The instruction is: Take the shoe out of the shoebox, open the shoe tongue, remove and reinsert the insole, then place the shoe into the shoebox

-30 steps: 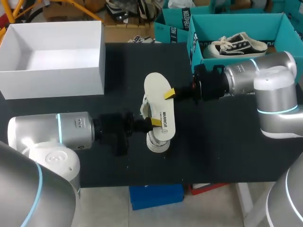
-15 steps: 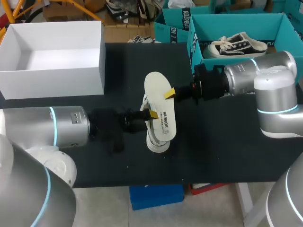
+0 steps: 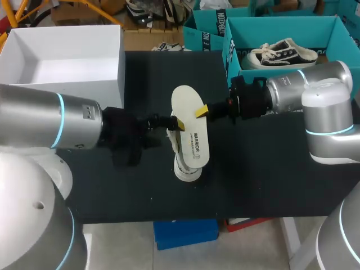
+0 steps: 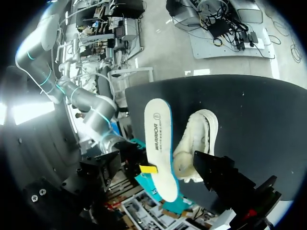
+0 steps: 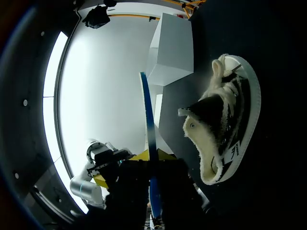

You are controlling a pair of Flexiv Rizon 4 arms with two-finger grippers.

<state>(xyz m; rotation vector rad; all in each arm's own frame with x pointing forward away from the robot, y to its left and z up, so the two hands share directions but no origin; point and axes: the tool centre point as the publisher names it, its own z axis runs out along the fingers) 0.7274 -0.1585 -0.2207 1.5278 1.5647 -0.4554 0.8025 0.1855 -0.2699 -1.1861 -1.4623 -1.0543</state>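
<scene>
The cream insole (image 3: 191, 129) hangs tilted over the black table (image 3: 253, 169), and my right gripper (image 3: 202, 111) is shut on its side edge. Beneath its heel end lies the shoe (image 3: 184, 166), white-soled with fleecy lining. My left gripper (image 3: 173, 122) stands open at the insole's other edge, holding nothing. From the left wrist, the insole (image 4: 158, 139) and the shoe (image 4: 196, 139) lie ahead of the spread dark fingers (image 4: 218, 175). The right wrist view shows the insole (image 5: 146, 110) edge-on between my right gripper's (image 5: 154, 163) yellow tips, with the shoe (image 5: 225, 129) lying beside it.
A white open box (image 3: 62, 73) stands at the table's far left. The teal shoebox (image 3: 232, 42) at the far right holds a black-and-white shoe (image 3: 281, 53). More teal boxes stand behind it.
My left gripper has opened, let go at the shoe's opening and moved toward the far side along the insole's edge. The right arm and insole have stayed put.
</scene>
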